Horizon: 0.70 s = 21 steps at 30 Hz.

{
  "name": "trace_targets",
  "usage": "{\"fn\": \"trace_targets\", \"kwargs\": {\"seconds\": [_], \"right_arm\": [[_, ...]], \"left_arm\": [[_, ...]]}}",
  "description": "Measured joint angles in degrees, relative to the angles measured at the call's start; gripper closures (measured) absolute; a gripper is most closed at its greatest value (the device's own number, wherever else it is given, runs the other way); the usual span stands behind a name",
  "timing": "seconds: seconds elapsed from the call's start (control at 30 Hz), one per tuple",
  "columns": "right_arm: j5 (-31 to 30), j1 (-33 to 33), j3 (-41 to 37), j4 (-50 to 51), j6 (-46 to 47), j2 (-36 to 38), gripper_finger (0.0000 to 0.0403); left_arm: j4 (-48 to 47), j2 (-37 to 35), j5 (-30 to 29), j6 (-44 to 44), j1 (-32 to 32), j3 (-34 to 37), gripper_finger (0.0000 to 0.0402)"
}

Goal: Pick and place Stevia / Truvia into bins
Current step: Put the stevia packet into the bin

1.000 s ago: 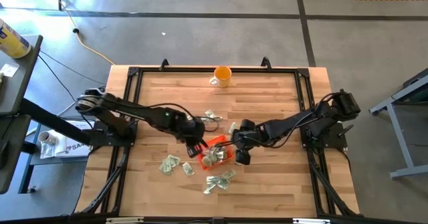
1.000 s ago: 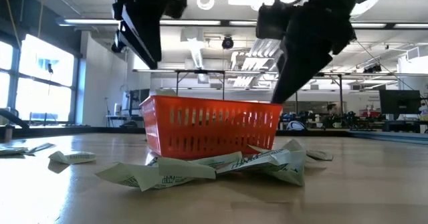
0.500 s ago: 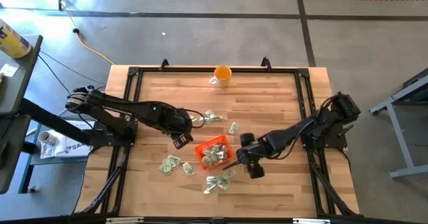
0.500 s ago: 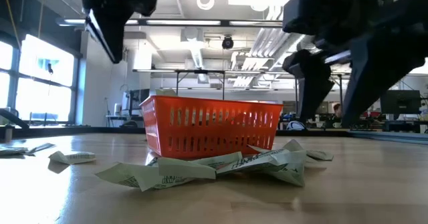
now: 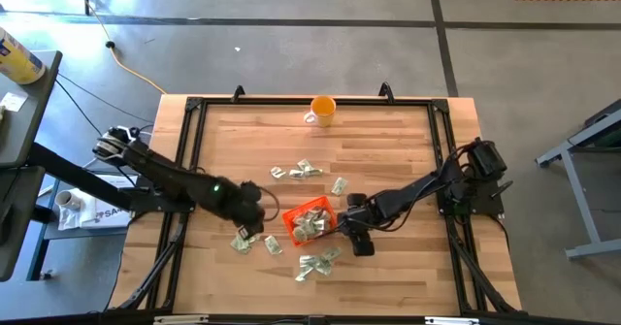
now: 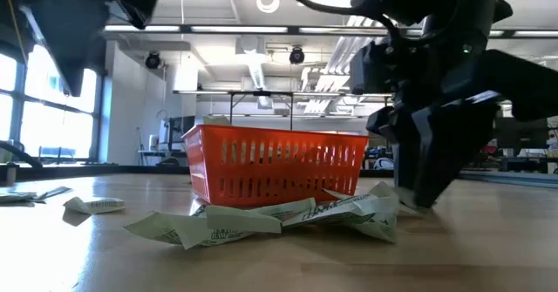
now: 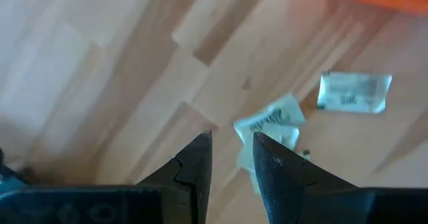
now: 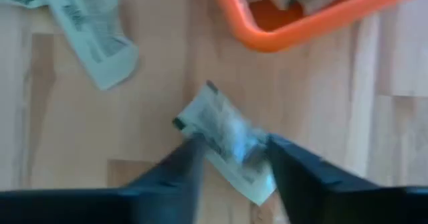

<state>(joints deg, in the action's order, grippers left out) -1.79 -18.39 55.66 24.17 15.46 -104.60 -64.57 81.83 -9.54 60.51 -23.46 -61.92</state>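
The orange tray (image 5: 310,220) sits mid-table with several sachets inside. Loose green-and-white sachets lie flat on the wood: to its left (image 5: 245,238), on its near side (image 5: 318,262) and on its far side (image 5: 296,171). My left gripper (image 5: 248,226) hovers over the left group with its fingers a little apart (image 7: 231,150), beside a sachet (image 7: 267,125). My right gripper (image 5: 355,240) is low at the tray's right near corner (image 6: 418,196). It is open, with one sachet (image 8: 227,144) lying between its fingers. My right gripper comes from above with a finger on either side of a sachet (image 8: 212,127) that lies flat on the table just outside the tray's rim (image 8: 301,30). I cannot tell whether the fingers touch it.
An orange mug with a white handle (image 5: 321,110) stands near the far edge. A dark frame (image 5: 194,107) borders the table. Bare wood lies right of the tray and along the near edge.
My left gripper moved from above the tray toward the table's left and near side, ending over the left sachets. My right gripper drew back from the tray's right side toward the near edge and came down to the table over a sachet.
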Motion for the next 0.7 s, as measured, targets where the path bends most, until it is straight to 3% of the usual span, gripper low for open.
{"fn": "trace_targets", "kwargs": {"seconds": [0.13, 0.2, 0.33, 0.47, 0.57, 0.7], "right_arm": [[1.4, 0.7, 0.0, 3.4, 2.1, 1.3, 0.036], [2.5, 0.8, -0.2, 5.7, 4.0, 2.8, 0.0389], [2.9, 0.8, -0.7, 8.0, 9.9, 8.2, 0.0373], [0.4, 1.2, 1.2, 5.8, 12.9, 14.4, 0.039], [1.9, 3.2, 3.9, 2.2, 10.4, 15.0, 0.0395], [7.2, 6.6, 8.0, -1.3, 9.1, 11.6, 0.0355]], "left_arm": [[0.0, 0.0, 0.1, 7.0, -4.2, 2.5, 0.0257], [0.3, 0.0, 0.2, 10.4, -6.2, 3.9, 0.0257], [6.4, -0.5, 3.8, 15.3, -9.1, 7.6, 0.0257], [19.6, -2.3, 6.0, 18.2, -10.6, 12.2, 0.0257], [22.7, -3.3, 4.1, 21.1, -10.8, 14.9, 0.0257], [22.5, -3.6, 3.4, 22.9, -10.7, 17.3, 0.0256]]}}
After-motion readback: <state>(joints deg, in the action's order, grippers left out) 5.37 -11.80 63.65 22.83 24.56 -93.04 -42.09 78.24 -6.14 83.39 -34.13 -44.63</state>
